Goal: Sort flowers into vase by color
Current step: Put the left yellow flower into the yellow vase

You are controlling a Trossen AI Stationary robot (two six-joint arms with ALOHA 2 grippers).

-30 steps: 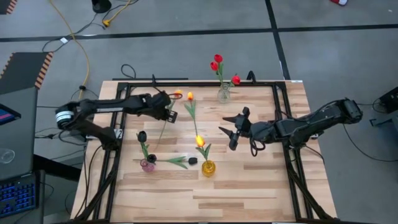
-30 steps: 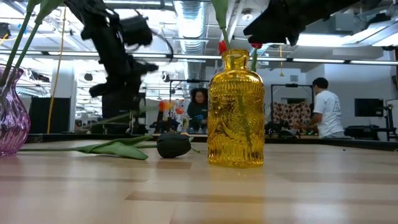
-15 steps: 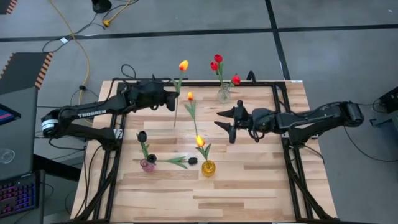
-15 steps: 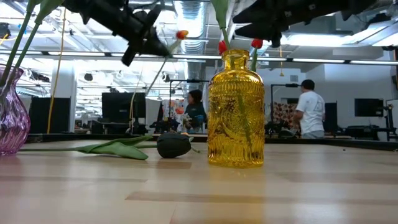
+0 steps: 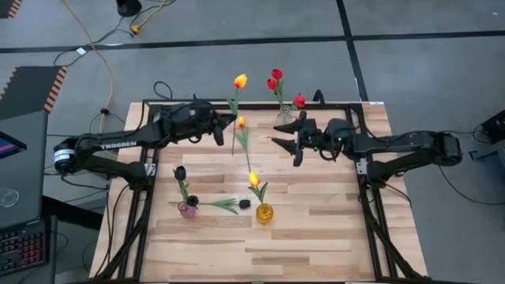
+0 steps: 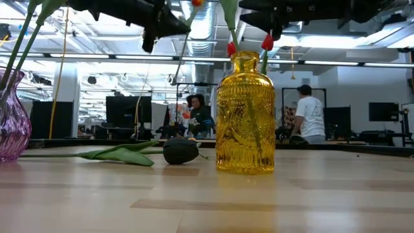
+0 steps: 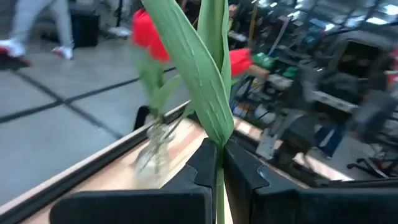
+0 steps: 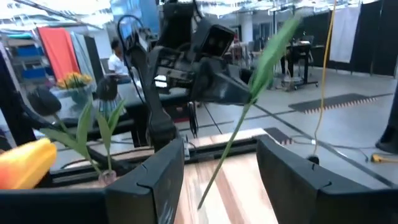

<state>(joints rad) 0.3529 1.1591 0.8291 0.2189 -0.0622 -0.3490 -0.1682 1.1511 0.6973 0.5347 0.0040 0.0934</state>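
My left gripper (image 5: 227, 124) is shut on a yellow-orange tulip (image 5: 240, 80) above the table's far middle. The flower stands nearly upright and its stem end (image 5: 233, 153) hangs free. My right gripper (image 5: 284, 134) is open in the air beside the clear vase (image 5: 284, 118), which holds red tulips (image 5: 276, 75). A yellow vase (image 6: 246, 113) near the front holds a yellow tulip (image 5: 253, 179). A pink vase (image 5: 187, 209) holds a black tulip (image 5: 180, 172). Another black tulip (image 6: 181, 150) lies flat on the table. My left gripper pinches the tulip's thin green stem (image 7: 219, 163) between its two fingers, just below where a long leaf (image 7: 196, 68) springs off. The fingers lie level and come from the table's left, across the stem. The flower is lifted clear, head up, with its lower stem hanging.
A black frame rail (image 5: 237, 105) runs around the tabletop. Bare wood (image 5: 316, 237) lies at the front right. People stand in the room beyond the far edge (image 6: 310, 116).
My left gripper has risen and tipped from pointing down to level. It has lifted the yellow-orange tulip off the table and swung it from lying to nearly upright. My right gripper has stayed open and swung toward the far edge, up beside the clear vase.
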